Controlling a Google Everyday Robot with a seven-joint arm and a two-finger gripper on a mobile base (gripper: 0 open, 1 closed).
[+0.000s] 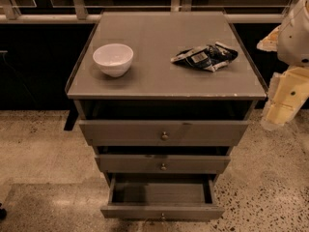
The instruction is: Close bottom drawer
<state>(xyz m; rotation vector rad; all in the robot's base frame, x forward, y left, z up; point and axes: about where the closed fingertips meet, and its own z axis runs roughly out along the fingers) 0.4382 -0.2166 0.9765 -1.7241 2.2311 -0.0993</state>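
Note:
The grey cabinet stands in the middle of the camera view. Its bottom drawer, with a slim grey front and a small brass knob, is pulled far out, and its inside looks empty. The middle drawer and the top drawer also stand out a little. My arm hangs at the right edge, beside the cabinet's top right corner. Its pale yellow end, the gripper, is well above and to the right of the bottom drawer and touches nothing.
A white bowl and a crumpled dark snack bag lie on the cabinet top. Speckled floor surrounds the cabinet. A dark wall with a rail runs behind it.

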